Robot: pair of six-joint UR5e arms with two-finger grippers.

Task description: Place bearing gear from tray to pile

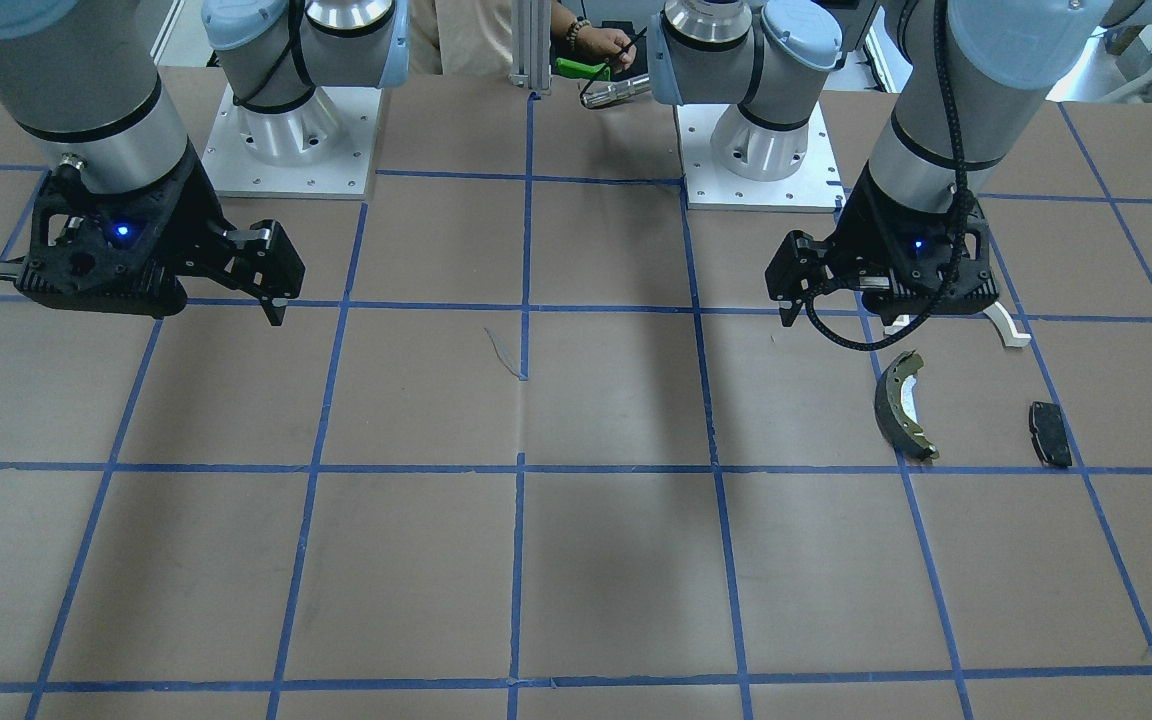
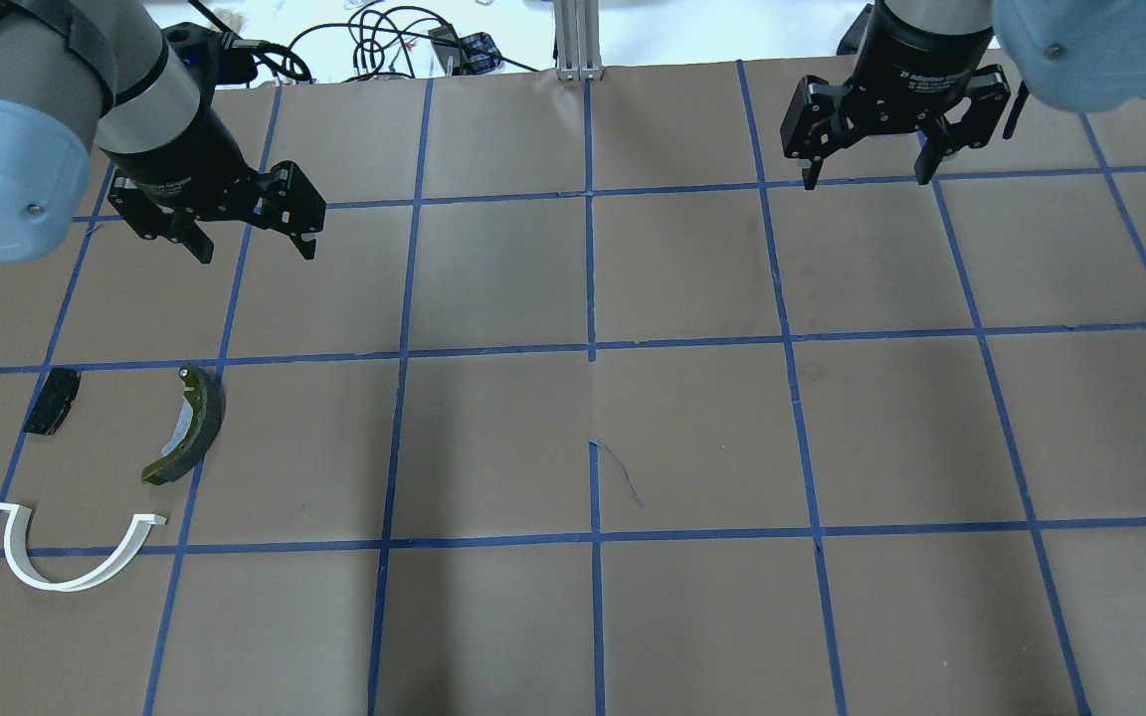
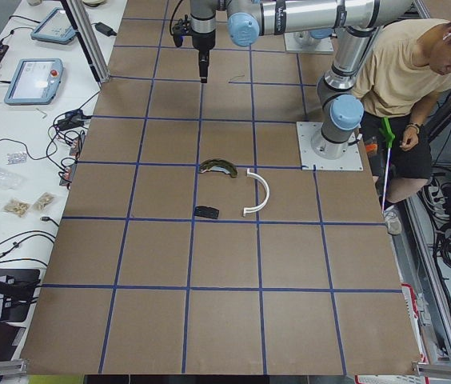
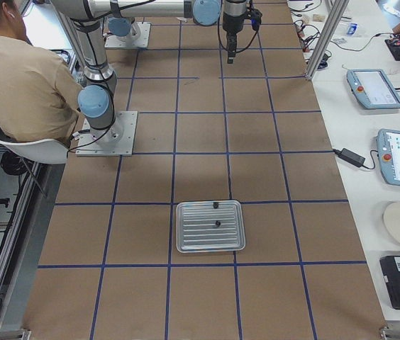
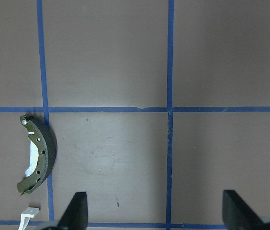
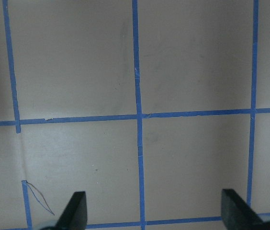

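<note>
Both claws are released, nothing between the fingers. Left claw (image 2: 257,249) hangs above the table (image 2: 692,438), beside the pile, touching nothing. Its wrist view shows the fingers wide apart over brown paper and blue tape lines, with the brake shoe (image 2: 205,428) off to one side. Right claw (image 2: 866,177) hangs over the far part of the table, well apart from the tray (image 4: 196,237).

Tray sits flat at the robot's right end of the table. On it: a small dark part (image 4: 218,223) near the middle, and a second dark part (image 4: 215,205) at the rim that faces the table's middle. Too small to tell which is the bearing gear. Both are on the tray, none at the pile.

Pile is at the left end: brake shoe, black brake pad (image 2: 53,401) near it toward the table end, white arch (image 2: 56,586) nearer the robot. All three lie apart, none touching. Person (image 3: 405,80) is seated behind the robot bases.
</note>
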